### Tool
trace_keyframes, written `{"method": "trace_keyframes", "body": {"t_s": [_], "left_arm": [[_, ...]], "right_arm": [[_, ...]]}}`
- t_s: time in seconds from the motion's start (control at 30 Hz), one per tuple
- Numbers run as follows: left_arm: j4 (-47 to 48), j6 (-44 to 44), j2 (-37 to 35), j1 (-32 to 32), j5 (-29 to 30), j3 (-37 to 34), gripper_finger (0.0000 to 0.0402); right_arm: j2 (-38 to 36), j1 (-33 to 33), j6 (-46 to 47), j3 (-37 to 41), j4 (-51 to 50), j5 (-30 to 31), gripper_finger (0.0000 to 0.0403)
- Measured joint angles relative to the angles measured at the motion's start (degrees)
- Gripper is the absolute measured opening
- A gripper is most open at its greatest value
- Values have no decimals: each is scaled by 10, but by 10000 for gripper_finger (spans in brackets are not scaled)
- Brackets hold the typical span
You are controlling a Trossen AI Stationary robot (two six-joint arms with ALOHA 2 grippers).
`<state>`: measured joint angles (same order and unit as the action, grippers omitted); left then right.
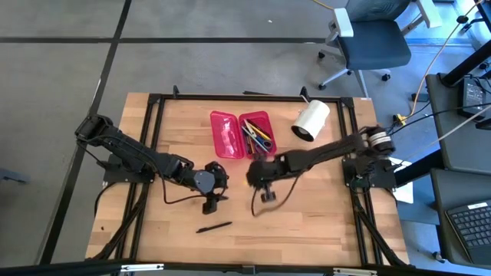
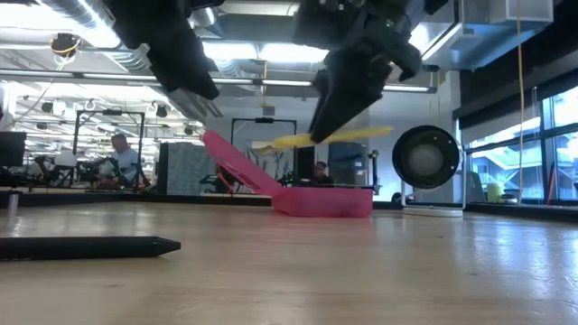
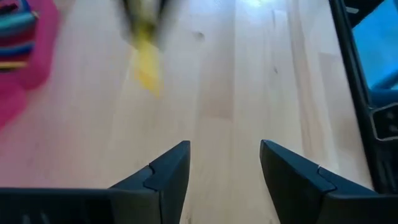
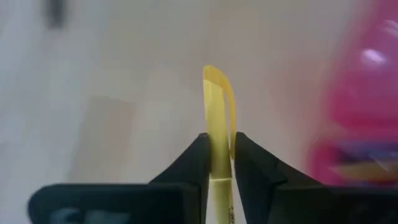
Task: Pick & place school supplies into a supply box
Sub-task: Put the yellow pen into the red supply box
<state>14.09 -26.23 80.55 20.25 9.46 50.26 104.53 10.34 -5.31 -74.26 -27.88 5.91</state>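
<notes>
My right jaws (image 4: 219, 155) grip a thin yellow pen (image 4: 217, 102); the red-pink translucent plastic box (image 1: 242, 134) beyond already holds several supplies; the black pen (image 1: 214, 227) lies below my open left jaws (image 3: 224, 168).

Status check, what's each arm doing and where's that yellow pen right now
Right pincer shut on yellow pen, lifted off the table near pink supply box. Left pincer open, empty. Black pen lying on the table. Nothing blocking.

The desk (image 1: 307, 222) is pale, smooth wood planks with a soft sheen. On it, the supply box (image 1: 239, 134) is glossy translucent pink plastic; beside it stands a matt white lamp-like cylinder.
</notes>
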Motion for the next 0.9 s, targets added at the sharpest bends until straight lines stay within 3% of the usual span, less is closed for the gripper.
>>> {"method": "trace_keyframes", "body": {"t_s": [0.23,0.4,0.67,0.9], "left_arm": [[27,-2,0,3,-43,0,186],[36,-1,0,7,-19,0,186],[42,0,0,22,19,0,187],[42,4,0,30,54,0,186]], "right_arm": [[-53,-54,78,0,-78,96,68],[-54,-122,55,1,-46,83,65],[-52,-244,97,81,139,66,68],[-51,-284,154,166,310,66,69]]}}
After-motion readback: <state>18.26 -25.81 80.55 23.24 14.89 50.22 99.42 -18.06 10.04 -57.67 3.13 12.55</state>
